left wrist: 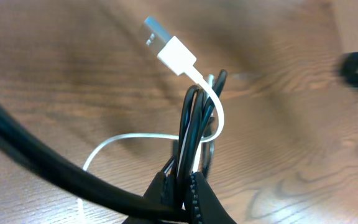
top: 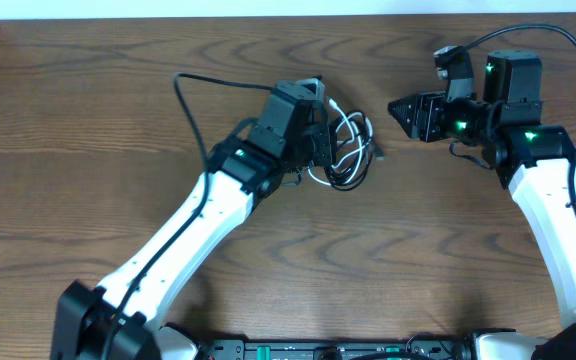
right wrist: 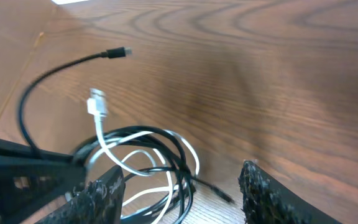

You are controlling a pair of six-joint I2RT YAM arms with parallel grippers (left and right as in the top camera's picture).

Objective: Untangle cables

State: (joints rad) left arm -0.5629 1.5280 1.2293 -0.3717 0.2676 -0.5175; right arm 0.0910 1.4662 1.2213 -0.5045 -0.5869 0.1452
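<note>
Cables (top: 348,152), one black cord (right wrist: 143,129) and one white cord (left wrist: 218,115), hang as a single coiled bundle above the middle of the counter (top: 88,120), where the left gripper (top: 320,142) has its fingers (left wrist: 201,199) clamped tight on the black strands. The left arm extends diagonally from the near edge to the bundle. The right arm runs up the right side with its wrist turned inward, and the right gripper (top: 398,108) hovers just beside the bundle, fingers (right wrist: 263,190) parted and holding nothing.
</note>
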